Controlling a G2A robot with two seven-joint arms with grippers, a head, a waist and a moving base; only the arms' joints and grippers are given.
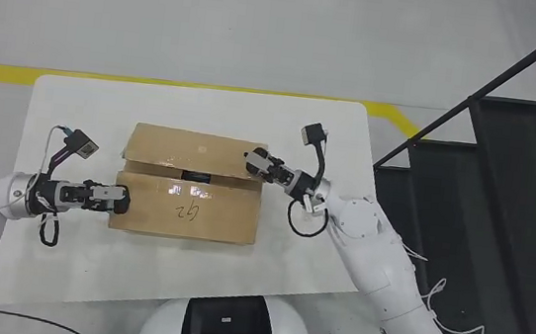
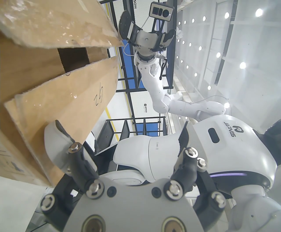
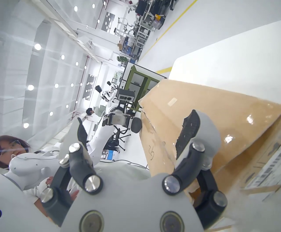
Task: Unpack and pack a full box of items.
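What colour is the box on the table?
Brown cardboard box, with a dark handwritten scribble on top; best in the top view.

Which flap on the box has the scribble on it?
The flap beside the left gripper: it has pen marks. The other flap, beside the right gripper, has none.

White table (image 1: 336,135) with cardboard box (image 1: 186,207)

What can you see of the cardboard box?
The brown cardboard box sits on the white table. Its top flaps are almost shut, a dark gap between them; the near flap bears a handwritten mark. The open left hand is at its left end, the open right hand against the far flap's right corner.
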